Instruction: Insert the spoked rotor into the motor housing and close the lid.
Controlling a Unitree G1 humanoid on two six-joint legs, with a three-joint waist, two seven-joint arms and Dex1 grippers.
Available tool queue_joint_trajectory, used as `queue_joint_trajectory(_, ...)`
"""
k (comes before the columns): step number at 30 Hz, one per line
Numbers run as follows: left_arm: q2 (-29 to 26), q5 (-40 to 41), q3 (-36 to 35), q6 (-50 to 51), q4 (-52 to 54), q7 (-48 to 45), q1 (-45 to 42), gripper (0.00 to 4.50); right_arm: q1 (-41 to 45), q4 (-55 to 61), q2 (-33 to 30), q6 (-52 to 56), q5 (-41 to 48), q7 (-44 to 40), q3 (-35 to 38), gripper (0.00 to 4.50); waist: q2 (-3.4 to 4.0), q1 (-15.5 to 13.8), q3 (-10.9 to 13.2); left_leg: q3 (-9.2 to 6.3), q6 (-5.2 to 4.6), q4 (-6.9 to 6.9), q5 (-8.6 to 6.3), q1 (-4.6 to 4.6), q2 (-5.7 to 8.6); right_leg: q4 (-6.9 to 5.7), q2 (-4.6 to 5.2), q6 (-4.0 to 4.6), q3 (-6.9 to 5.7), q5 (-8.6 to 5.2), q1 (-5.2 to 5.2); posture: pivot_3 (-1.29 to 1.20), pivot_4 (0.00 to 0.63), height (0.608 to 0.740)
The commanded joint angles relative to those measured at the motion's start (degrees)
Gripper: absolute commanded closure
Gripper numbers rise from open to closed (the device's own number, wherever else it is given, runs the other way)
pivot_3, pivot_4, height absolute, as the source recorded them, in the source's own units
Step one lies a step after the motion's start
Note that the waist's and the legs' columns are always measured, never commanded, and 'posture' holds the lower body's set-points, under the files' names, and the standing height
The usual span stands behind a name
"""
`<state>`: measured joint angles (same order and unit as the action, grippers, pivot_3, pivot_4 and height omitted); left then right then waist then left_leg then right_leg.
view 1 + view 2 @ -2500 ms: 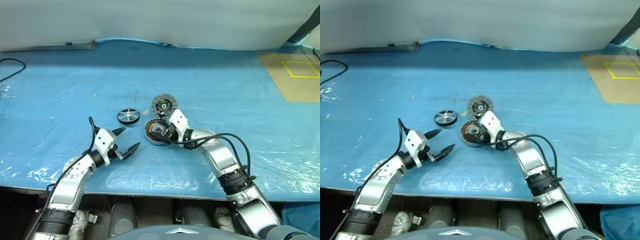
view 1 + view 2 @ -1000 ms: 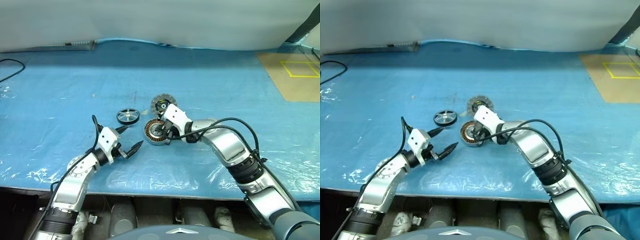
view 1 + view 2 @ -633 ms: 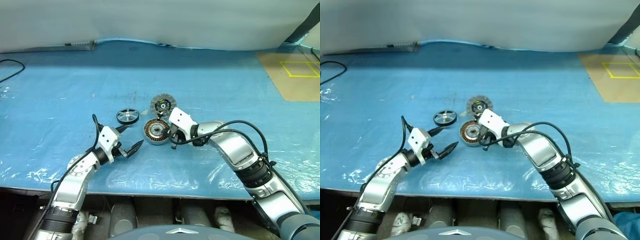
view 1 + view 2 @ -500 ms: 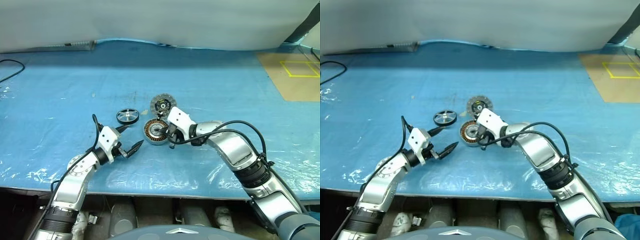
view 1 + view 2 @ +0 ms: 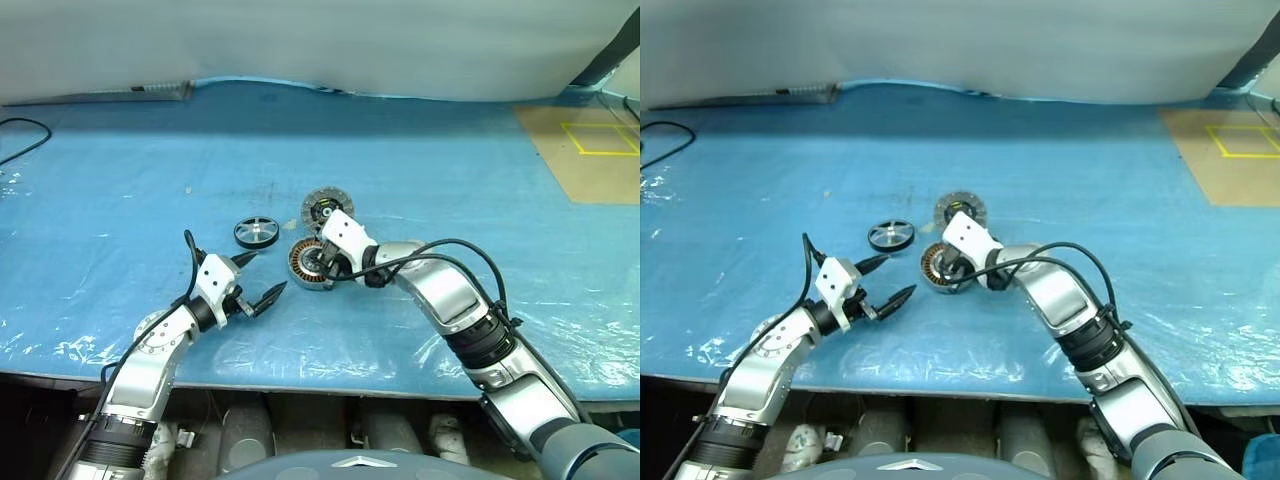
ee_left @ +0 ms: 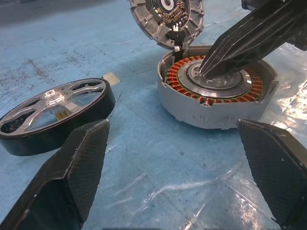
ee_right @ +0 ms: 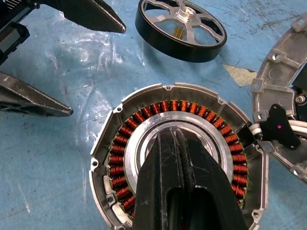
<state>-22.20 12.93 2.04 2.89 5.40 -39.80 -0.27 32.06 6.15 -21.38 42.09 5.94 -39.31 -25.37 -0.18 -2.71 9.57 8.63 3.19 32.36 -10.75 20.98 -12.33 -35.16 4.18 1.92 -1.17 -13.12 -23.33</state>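
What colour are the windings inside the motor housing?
Orange-copper, ringed around a pale centre of the motor housing; right wrist view shows it best.

Orange-copper windings in grey motor housing (image 7: 177, 158)

A worktop (image 5: 120, 160) covered with a wrinkled blue plastic sheet (image 5: 450, 160) carries three round parts grouped near its middle. The motor housing (image 5: 306, 264) sits on the sheet; the spoked rotor (image 5: 257, 232) lies near it at about ten o'clock, apart from it. The lid (image 5: 321, 205) lies at its twelve o'clock, just beside it. A tan board (image 5: 590, 150) with yellow lines lies at the far right.
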Motion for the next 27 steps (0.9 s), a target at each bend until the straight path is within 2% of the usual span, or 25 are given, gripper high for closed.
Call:
queue_joint_trajectory(1, -0.3, 0.5, -0.4, -0.5, 2.3, 0.0, 0.0, 0.00, -1.2, 2.3, -1.6, 0.3, 0.0, -1.3, 0.6, 4.47, 0.00, 0.0, 0.0, 0.00, 0.00, 0.01, 0.00, -0.01, 0.00, -0.01, 0.00, 0.00, 0.00, 0.00, 0.00, 0.00, 0.150, 0.740)
queue_joint_trajectory(9, -0.1, 0.4, -0.3, -0.9, 1.5, -0.1, -0.2, 0.00, -2.7, 6.5, -5.0, 2.0, 0.3, -3.5, 0.7, 4.47, 0.00, -0.2, 0.0, -0.01, 0.00, 0.03, 0.00, -0.03, 0.00, -0.04, 0.00, 0.00, 0.01, 0.00, 0.02, 0.00, 0.150, 0.740)
queue_joint_trajectory(21, -0.5, 0.7, -0.5, -0.6, 1.8, -0.4, -0.3, 0.00, 0.3, 3.8, 0.3, 1.3, 0.0, 0.4, 3.0, 4.47, 0.00, 0.0, 0.0, -0.01, 0.00, 0.05, 0.00, -0.03, -0.01, -0.06, 0.00, 0.00, 0.02, 0.00, 0.00, 0.00, 0.150, 0.740)
queue_joint_trajectory(27, -0.6, 0.6, -0.6, -0.5, 1.8, -0.3, -0.3, 0.00, -1.8, 3.1, -2.6, 0.8, -1.9, -1.3, 0.1, 4.47, 0.00, -0.2, 0.0, -0.01, 0.00, 0.05, 0.00, 0.00, 0.01, -0.07, 0.00, 0.00, 0.01, 0.00, 0.00, 0.00, 0.150, 0.740)
